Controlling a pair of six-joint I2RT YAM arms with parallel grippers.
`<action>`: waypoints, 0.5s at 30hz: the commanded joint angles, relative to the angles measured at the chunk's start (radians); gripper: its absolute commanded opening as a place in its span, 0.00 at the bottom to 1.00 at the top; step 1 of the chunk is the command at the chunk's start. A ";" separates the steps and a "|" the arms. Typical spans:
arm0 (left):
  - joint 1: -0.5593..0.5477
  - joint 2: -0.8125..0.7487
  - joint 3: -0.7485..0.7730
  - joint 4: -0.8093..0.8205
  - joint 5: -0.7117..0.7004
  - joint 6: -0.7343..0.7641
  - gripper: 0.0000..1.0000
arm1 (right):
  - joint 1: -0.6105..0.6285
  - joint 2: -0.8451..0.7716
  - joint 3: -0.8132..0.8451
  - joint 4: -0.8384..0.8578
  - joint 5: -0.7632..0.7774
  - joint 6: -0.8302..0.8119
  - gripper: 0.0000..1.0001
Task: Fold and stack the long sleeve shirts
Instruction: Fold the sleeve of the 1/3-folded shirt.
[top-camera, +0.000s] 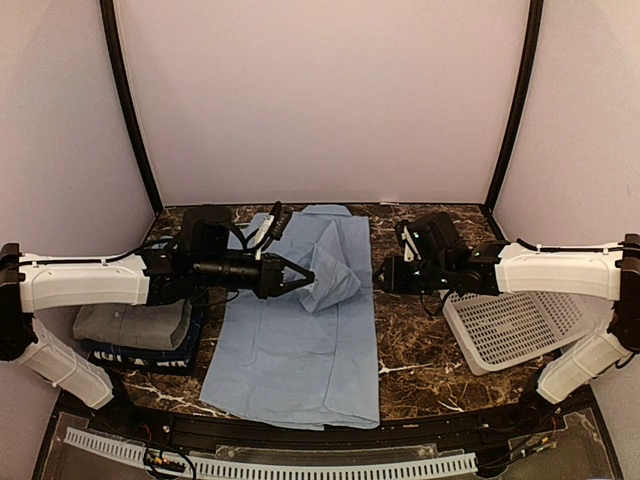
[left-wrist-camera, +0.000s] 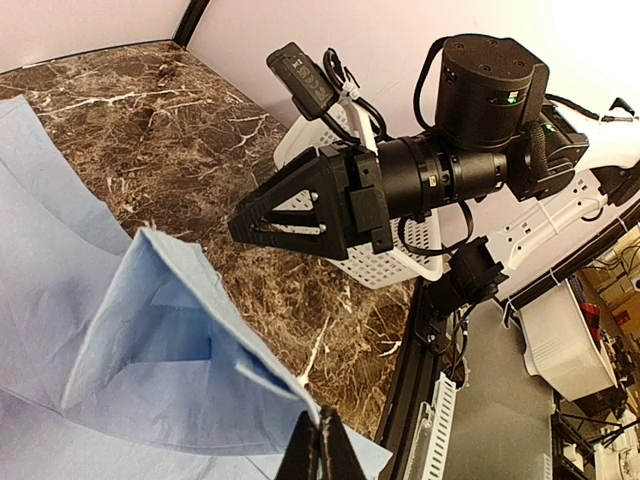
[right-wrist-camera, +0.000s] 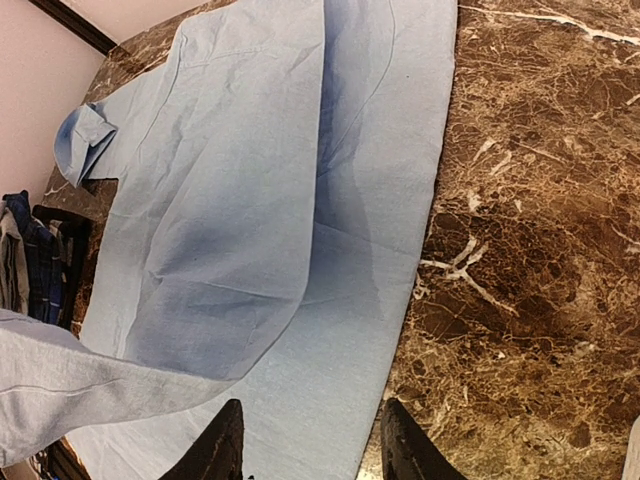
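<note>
A light blue shirt (top-camera: 300, 350) lies spread flat down the middle of the marble table. My left gripper (top-camera: 308, 277) is shut on a raised fold of the light blue shirt (left-wrist-camera: 150, 330) and holds it above the shirt's upper right part; in the left wrist view the fingertips (left-wrist-camera: 322, 450) pinch the cloth's edge. My right gripper (top-camera: 381, 275) hovers open just off the shirt's right edge, with nothing between its fingers (right-wrist-camera: 225, 445). Below it lie the light blue shirt (right-wrist-camera: 250, 200) and bare marble. At the left a folded grey shirt (top-camera: 125, 322) lies on a dark navy one (top-camera: 150, 358).
A white lattice basket (top-camera: 510, 325) sits tilted at the right, under my right arm, and also shows behind the right gripper (left-wrist-camera: 250, 225) as the basket (left-wrist-camera: 400, 265) in the left wrist view. Bare marble (top-camera: 420, 350) runs between shirt and basket. A black rail borders the near edge.
</note>
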 joint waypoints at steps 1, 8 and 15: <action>0.005 -0.025 -0.019 0.034 0.004 0.003 0.00 | -0.005 -0.011 0.011 0.028 -0.003 -0.003 0.43; 0.004 0.079 0.004 -0.027 0.147 0.054 0.00 | -0.005 -0.003 0.012 0.029 -0.007 -0.005 0.43; -0.064 0.233 0.022 -0.089 0.238 0.042 0.12 | -0.004 -0.007 0.003 0.023 -0.007 -0.008 0.44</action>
